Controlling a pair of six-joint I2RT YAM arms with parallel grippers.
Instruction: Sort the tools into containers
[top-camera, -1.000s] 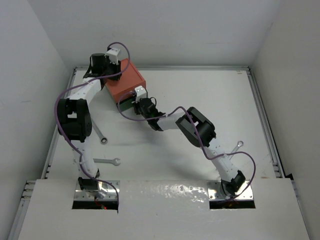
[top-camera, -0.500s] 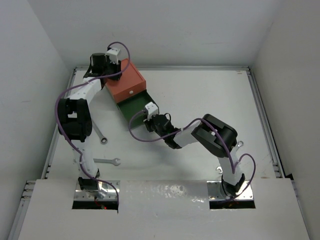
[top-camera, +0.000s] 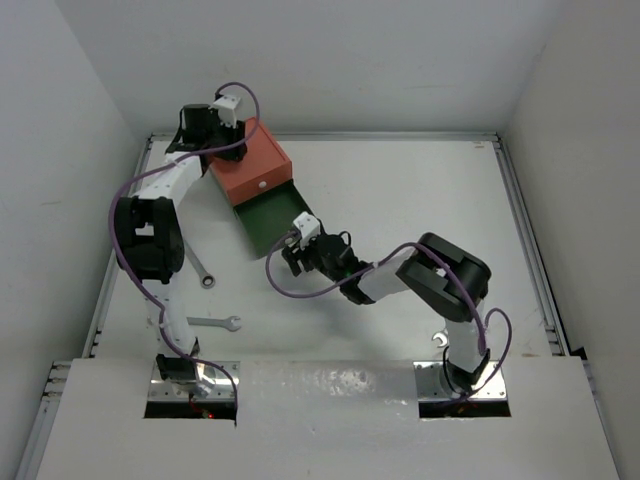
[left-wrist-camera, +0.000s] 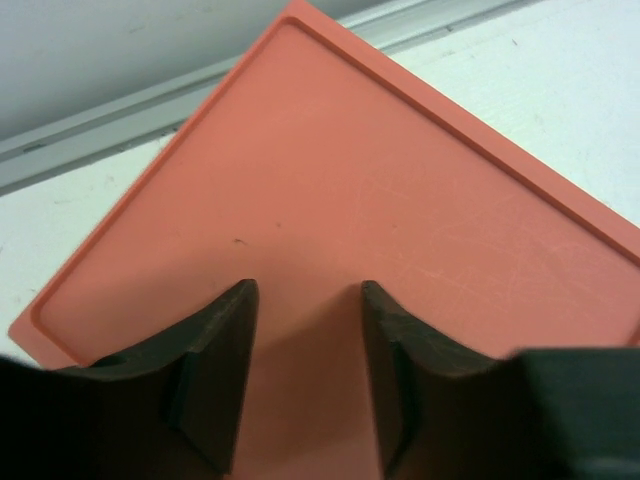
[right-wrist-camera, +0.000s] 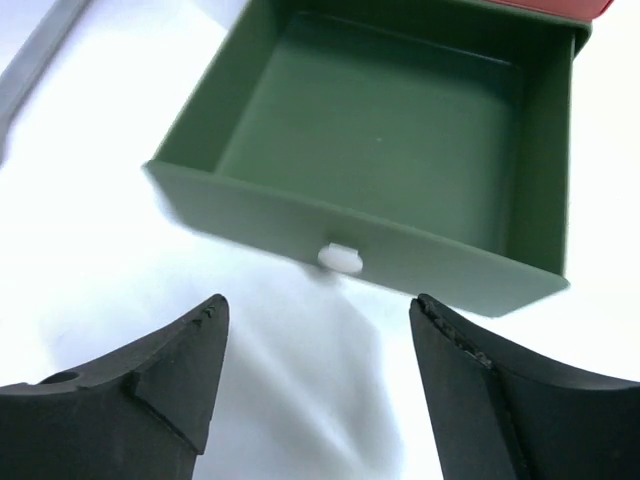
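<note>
The containers stand at the back left: an orange-red upper drawer (top-camera: 252, 160) pushed in and a dark green lower drawer (top-camera: 265, 222) pulled out. The green drawer (right-wrist-camera: 380, 130) looks empty inside. My right gripper (right-wrist-camera: 320, 310) is open, just in front of its white knob (right-wrist-camera: 340, 257) and not touching it. My left gripper (left-wrist-camera: 305, 300) is open over the orange top (left-wrist-camera: 330, 170) with nothing between the fingers. Two silver wrenches (top-camera: 203, 270) (top-camera: 217, 323) lie on the left. A third wrench (top-camera: 438, 340) peeks out from under the right arm.
White walls close in the table on three sides, with a metal rail (top-camera: 525, 250) along the right edge. Purple cables (top-camera: 285, 285) loop off both arms. The right arm (top-camera: 440, 275) stretches low across the table's middle.
The green drawer has slid out toward the front with the right gripper. The right jaws have now spread and let go of the knob. The left jaws have widened a little.
</note>
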